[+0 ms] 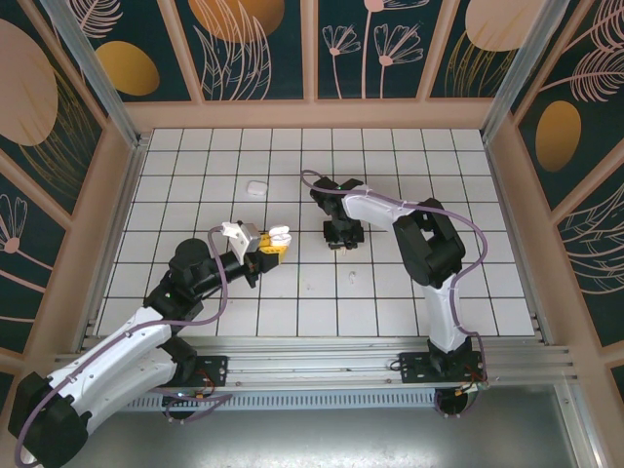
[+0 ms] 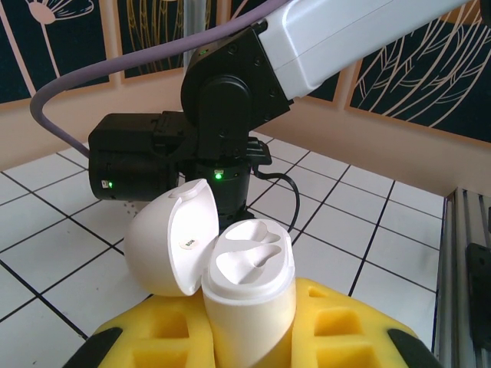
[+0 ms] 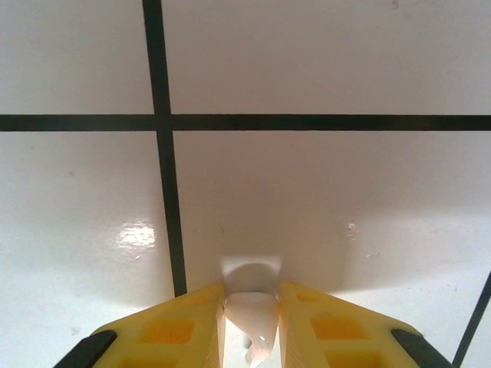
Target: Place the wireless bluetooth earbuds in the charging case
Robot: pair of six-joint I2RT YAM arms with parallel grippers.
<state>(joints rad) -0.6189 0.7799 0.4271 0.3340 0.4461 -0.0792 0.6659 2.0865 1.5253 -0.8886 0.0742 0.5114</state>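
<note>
Left jaws clamp open charging case (image 2: 249, 307), wrist view baring sockets (image 2: 247, 259); right jaws straddle earbud (image 3: 252, 316).

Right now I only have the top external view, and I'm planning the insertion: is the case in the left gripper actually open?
Observer: Yes. In the left wrist view the charging case sits in the left gripper with its lid swung back.
Operator: Anything in it already?
Observer: No, both wells are empty.
Operator: Has the right gripper got hold of anything?
Observer: Not yet. In the right wrist view a glossy white earbud is between the fingers of the right gripper.
</note>
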